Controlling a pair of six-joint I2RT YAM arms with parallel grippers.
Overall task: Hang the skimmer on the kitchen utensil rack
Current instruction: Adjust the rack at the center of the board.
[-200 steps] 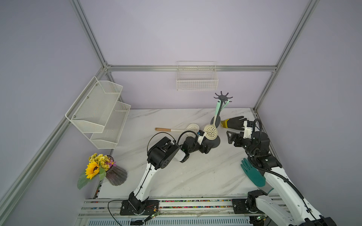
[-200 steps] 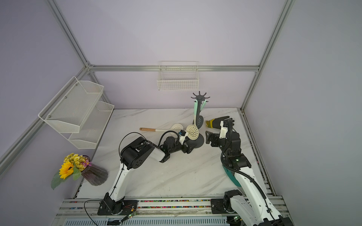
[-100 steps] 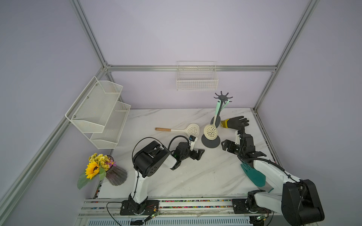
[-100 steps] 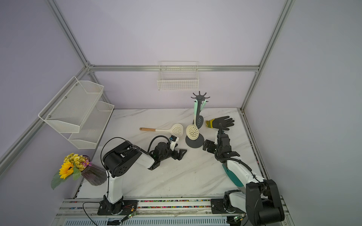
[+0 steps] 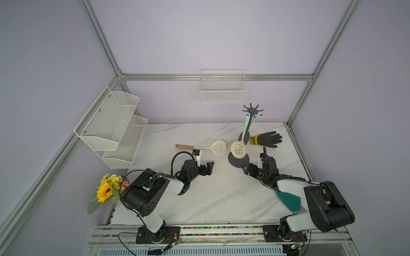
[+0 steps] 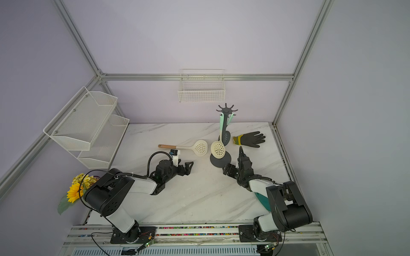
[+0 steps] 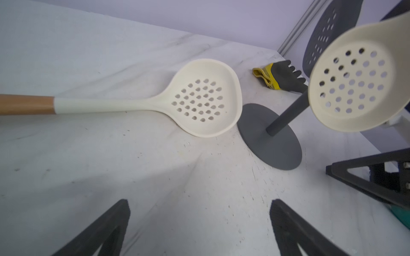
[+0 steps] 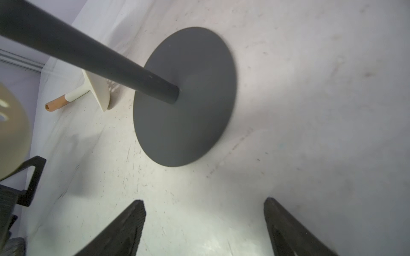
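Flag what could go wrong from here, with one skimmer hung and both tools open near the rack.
1. The right tool sits low and close to the rack; a bump might tip its thin pole.
2. The hung skimmer dangles low between both arms; an arm swinging past could knock it off its hook.
3. The left tool faces the second skimmer lying beside the base; a nudge could push it into the rack.

We get soft, even overhead light in both top views, sharp, dimming toward the corners. Just ahead of the left gripper (image 7: 199, 201) a broad soft shadow crosses the table (image 7: 221, 177); the hanging skimmer (image 7: 352, 86) beyond it is sharp.
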